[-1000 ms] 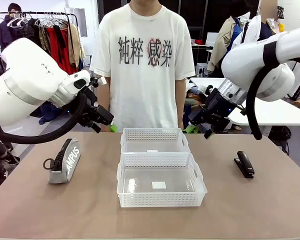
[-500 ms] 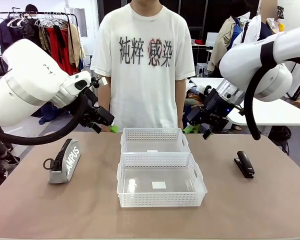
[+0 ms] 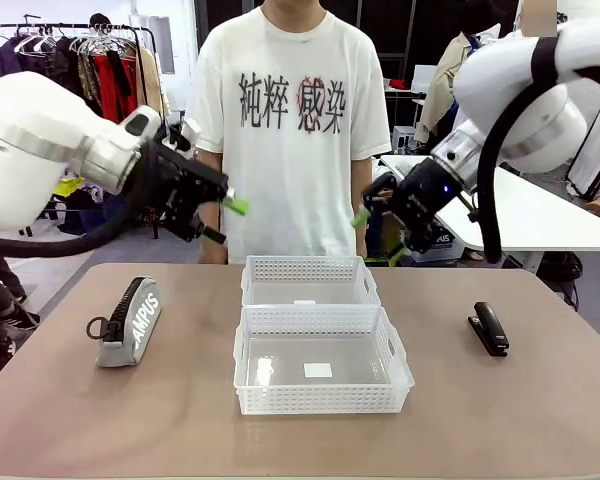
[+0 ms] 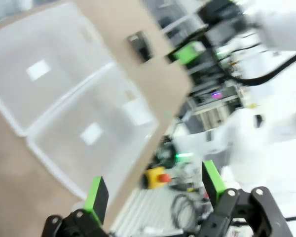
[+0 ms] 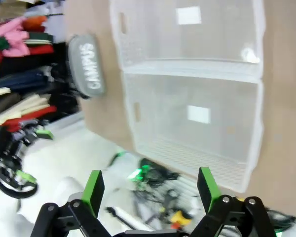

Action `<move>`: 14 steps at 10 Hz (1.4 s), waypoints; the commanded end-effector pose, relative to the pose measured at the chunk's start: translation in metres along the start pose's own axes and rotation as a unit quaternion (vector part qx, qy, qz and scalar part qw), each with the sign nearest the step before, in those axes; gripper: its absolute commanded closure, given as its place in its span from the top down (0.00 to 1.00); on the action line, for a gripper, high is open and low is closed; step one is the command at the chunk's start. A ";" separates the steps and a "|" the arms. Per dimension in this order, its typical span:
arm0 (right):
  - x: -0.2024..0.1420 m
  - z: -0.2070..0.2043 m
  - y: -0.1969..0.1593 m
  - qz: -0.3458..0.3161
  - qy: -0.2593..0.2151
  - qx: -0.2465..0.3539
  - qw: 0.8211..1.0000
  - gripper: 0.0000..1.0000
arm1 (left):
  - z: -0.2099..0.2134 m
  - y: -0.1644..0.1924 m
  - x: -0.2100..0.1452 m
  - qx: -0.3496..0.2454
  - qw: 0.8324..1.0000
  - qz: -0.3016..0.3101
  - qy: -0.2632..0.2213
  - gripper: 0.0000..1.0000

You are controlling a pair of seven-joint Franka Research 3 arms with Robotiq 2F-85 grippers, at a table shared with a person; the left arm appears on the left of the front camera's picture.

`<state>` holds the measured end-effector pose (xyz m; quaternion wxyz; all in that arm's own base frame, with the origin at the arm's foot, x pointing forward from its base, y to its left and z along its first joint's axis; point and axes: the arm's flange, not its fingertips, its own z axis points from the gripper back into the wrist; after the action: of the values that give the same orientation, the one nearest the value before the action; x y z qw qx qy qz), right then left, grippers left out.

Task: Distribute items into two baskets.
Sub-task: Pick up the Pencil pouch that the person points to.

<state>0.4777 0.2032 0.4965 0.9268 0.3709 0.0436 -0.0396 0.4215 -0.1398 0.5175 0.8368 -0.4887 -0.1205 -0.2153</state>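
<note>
Left gripper (image 3: pixel 227 222) and right gripper (image 3: pixel 378 238) hang spread wide, holding nothing; grey CAMPUS pouch (image 3: pixel 130 322) lies left of the white baskets (image 3: pixel 320 400), looks soft, pinch across its spine; black stapler (image 3: pixel 489 328) right, likely stiff, slick, heavier, grip its sides

Stapler (image 4: pixel 139 45) blurred in left wrist view; person (image 3: pixel 290 130) cropped at neck.

Plastic, cloth, matt brown tabletop (image 3: pixel 510 425).
Near basket (image 3: pixel 322 397) and far basket (image 3: pixel 310 268): white slightly glossy plastic, lattice walls; pouch (image 3: pixel 130 325) at 9 o'clock: grey matt cloth; stapler (image 3: pixel 490 328) at 3 o'clock: black, smooth.
</note>
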 end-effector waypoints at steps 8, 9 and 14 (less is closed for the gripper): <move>0.081 0.093 0.044 -0.153 0.074 0.264 0.950 1.00 | 0.065 -0.008 0.019 -0.241 0.967 0.023 -0.083 1.00; 0.089 0.097 0.040 -0.149 0.087 0.271 0.947 1.00 | 0.068 -0.007 0.018 -0.242 0.966 0.024 -0.084 1.00; 0.093 0.099 0.025 -0.098 0.114 0.276 0.949 1.00 | 0.068 -0.003 0.015 -0.235 0.968 0.032 -0.082 1.00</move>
<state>0.5773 0.1475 0.5714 0.7816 0.6045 0.1418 -0.0586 0.4349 -0.0864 0.5567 0.6941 -0.6900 -0.1166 -0.1686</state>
